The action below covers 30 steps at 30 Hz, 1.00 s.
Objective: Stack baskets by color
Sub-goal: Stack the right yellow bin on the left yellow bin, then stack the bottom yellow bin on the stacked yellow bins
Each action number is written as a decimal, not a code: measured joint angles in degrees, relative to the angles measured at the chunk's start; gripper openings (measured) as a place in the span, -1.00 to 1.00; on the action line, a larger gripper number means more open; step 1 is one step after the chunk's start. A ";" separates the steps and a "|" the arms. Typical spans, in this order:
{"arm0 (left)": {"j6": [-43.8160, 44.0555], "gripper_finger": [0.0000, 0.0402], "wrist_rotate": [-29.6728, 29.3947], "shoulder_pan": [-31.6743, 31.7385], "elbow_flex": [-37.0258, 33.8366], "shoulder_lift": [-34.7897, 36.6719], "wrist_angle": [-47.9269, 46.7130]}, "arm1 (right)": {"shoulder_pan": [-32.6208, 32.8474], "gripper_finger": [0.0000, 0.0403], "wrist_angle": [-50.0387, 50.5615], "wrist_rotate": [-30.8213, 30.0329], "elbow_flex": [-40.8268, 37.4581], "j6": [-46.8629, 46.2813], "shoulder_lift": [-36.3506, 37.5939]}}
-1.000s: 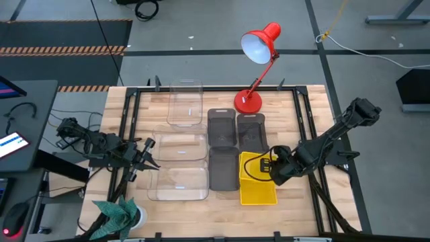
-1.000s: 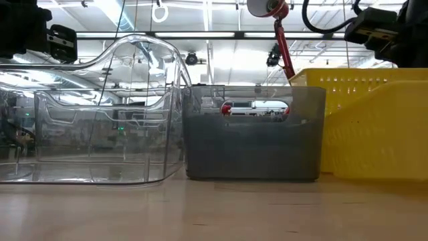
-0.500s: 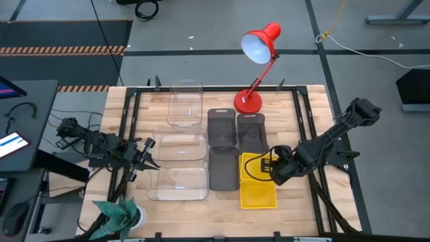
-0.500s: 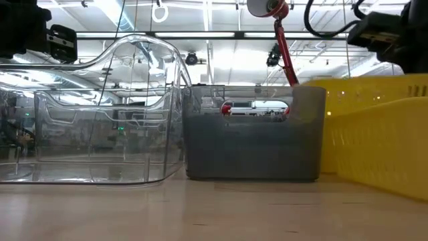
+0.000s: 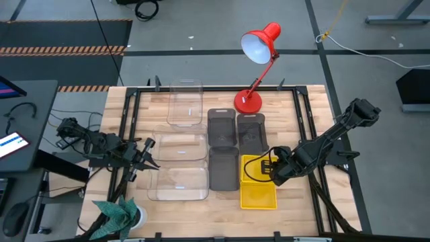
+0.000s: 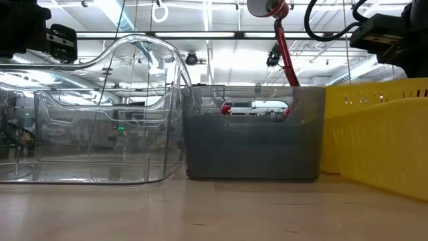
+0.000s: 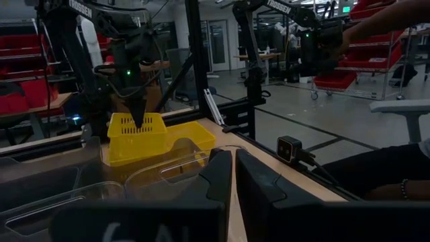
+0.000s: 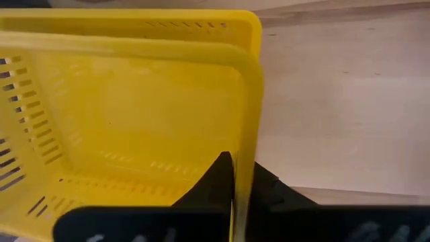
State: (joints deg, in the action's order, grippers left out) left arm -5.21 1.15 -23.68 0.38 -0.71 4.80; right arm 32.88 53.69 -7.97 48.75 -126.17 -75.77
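Observation:
Two yellow baskets (image 5: 258, 183) sit nested at the near right of the table. My right gripper (image 8: 236, 168) points down over them, shut on the upper one's wall. To their left stand three dark grey baskets (image 5: 223, 168), and left of those three clear baskets (image 5: 179, 183), all resting on their bottoms on the wood. My left gripper (image 7: 233, 181) waits shut and level at the table's left edge (image 5: 149, 161), touching nothing. My right gripper pinches the rim of the upper yellow basket's right side wall (image 8: 243, 134), toward its far end. One finger is inside the basket and one outside. The fingers come from above, pointing down. The basket sits inside the second yellow basket (image 8: 201, 20) beneath it.
A red desk lamp (image 5: 259, 47) stands at the far edge behind the grey baskets. A black frame (image 5: 131, 121) runs around the table top. A green plant (image 5: 117, 215) sits at the near left corner. Bare wood lies right of the yellow baskets (image 5: 295, 202).
The held yellow basket has come down: in the low view its top edge stands lower than a second ago, and it has settled into the yellow basket beneath it. My right gripper stays on the wall.

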 joint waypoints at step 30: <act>0.00 -0.84 0.02 -0.02 0.00 0.00 0.04 | -1.95 -0.51 2.57 2.13 0.00 3.04 2.83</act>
State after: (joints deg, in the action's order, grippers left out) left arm -5.21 1.17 -23.70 0.38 -0.71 4.84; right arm 30.94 56.26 -5.84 48.75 -123.12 -72.94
